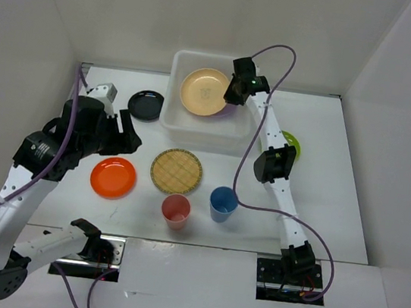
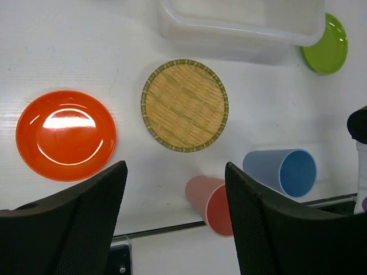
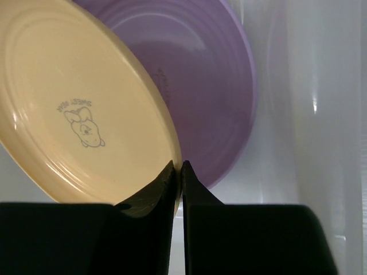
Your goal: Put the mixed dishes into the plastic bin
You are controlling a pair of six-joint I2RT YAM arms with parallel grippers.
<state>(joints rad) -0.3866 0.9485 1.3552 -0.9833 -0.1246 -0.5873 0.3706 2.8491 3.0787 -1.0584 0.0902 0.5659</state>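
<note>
While the right gripper (image 3: 178, 169) reaches into the plastic bin (image 1: 201, 128), its 2 fingers (image 3: 150, 195) are pressed almost together, pinching the rim of the tan plate (image 1: 204, 92). That plate sits inside the bin and overlaps the lavender plate (image 3: 206, 86), which lies beneath it on the bin floor. A small printed mark shows on the tan face in the right wrist view. I cannot tell whether the tan plate touches the bin floor.

Left gripper (image 2: 175, 167): fingers spread wide, nothing between them, hanging above the table (image 1: 319, 216) on its left side.

On the table, outside the bin:
- black plate (image 1: 146, 105), just left of the bin
- lime green plate (image 1: 292, 145), right of the bin, partly hidden by the right arm
- yellow lattice plate (image 1: 176, 171), in front of the bin
- orange plate (image 1: 113, 177), left of the lattice plate
- pink-red cup (image 1: 176, 210) and blue cup (image 1: 223, 203), upright, side by side, apart, nearest the arm bases
</note>
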